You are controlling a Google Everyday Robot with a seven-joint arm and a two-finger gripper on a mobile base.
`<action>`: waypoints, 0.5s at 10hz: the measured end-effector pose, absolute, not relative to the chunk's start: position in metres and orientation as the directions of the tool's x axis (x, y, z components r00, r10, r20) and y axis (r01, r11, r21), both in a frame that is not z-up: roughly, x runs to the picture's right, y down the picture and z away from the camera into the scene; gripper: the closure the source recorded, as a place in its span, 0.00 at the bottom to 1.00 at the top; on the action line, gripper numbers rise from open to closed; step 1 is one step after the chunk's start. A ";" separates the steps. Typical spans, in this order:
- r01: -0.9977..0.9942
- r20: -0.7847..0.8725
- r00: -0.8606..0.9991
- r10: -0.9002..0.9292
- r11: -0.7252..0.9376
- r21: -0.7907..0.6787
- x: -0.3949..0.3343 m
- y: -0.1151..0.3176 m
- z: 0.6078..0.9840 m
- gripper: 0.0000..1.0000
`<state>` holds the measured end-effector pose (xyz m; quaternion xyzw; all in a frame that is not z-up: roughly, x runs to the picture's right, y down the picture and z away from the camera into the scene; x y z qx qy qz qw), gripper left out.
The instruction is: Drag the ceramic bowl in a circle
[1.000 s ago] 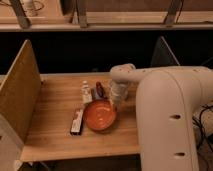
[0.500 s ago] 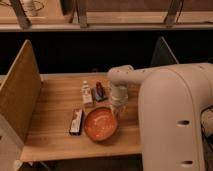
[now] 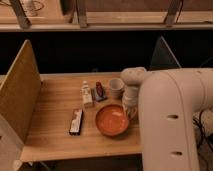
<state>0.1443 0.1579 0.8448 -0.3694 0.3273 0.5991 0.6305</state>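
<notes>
The ceramic bowl (image 3: 112, 120) is round, shallow and glossy orange-red. It sits on the wooden table (image 3: 55, 127) near the front edge, right of centre. My gripper (image 3: 129, 106) hangs from the big white arm (image 3: 170, 115) and is down at the bowl's right rim, touching or very close to it. A small pale mug (image 3: 116, 87) stands just behind the bowl, left of the arm's wrist.
A small white bottle (image 3: 86, 94) and a dark red item (image 3: 99, 90) stand behind the bowl. A dark flat bar (image 3: 76, 121) lies to the bowl's left. A tall wooden side panel (image 3: 19, 95) walls the table's left side. A dark divider (image 3: 162, 55) stands at back right.
The bowl has slid to the right together with my gripper at its right rim. The mug, hidden behind the arm before, now shows.
</notes>
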 end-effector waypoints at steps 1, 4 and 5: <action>-0.997 -0.854 0.059 0.516 -0.006 -0.073 0.142 0.150 0.858 1.00; -0.991 -0.828 0.097 0.553 -0.020 -0.130 0.113 0.120 0.871 1.00; -0.988 -0.820 0.114 0.560 -0.018 -0.150 0.104 0.115 0.868 1.00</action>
